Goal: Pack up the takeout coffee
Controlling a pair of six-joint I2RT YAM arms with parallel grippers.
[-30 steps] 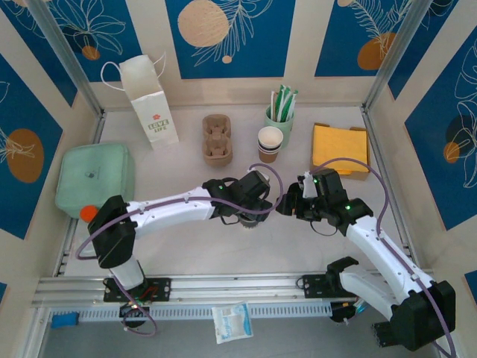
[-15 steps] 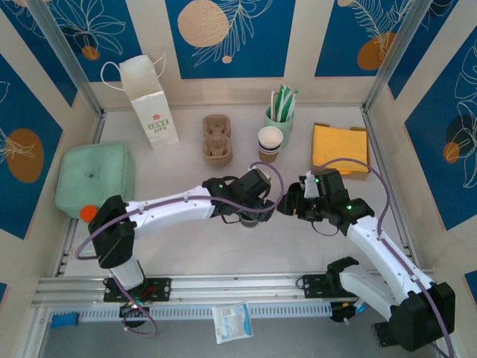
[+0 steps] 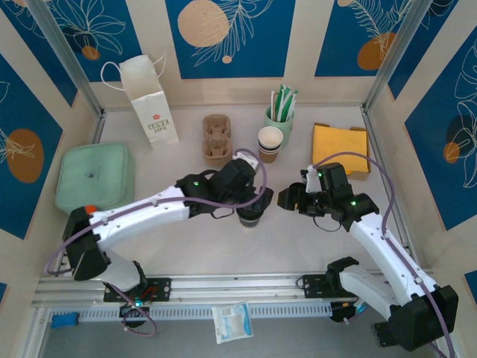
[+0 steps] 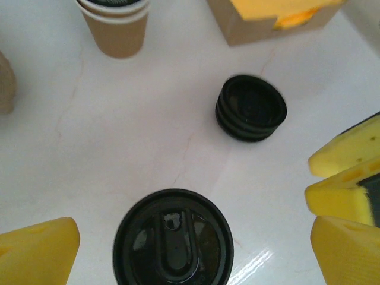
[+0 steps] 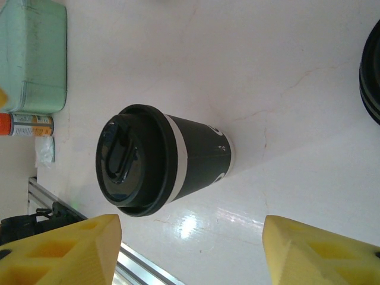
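Takeout coffee (image 5: pixel 163 159) upright, lidded; fill unclear

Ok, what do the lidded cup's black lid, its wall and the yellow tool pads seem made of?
Round black lid: glossy, with moulded ridges and a sip tab, likely plastic. Dark cup wall: matte, white band under the lid, probably paper, though uncertain. Yellow tool pads: dull, blocky, with recesses, perhaps foam or soft plastic.

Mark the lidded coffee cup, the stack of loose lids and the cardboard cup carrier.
lidded coffee cup (image 4: pixel 173 243): left wrist view, centre of its black lid.
stack of loose lids (image 4: pixel 251 107): left wrist view, top lid's middle.
cardboard cup carrier (image 3: pixel 217 139): top external view, middle of its top.
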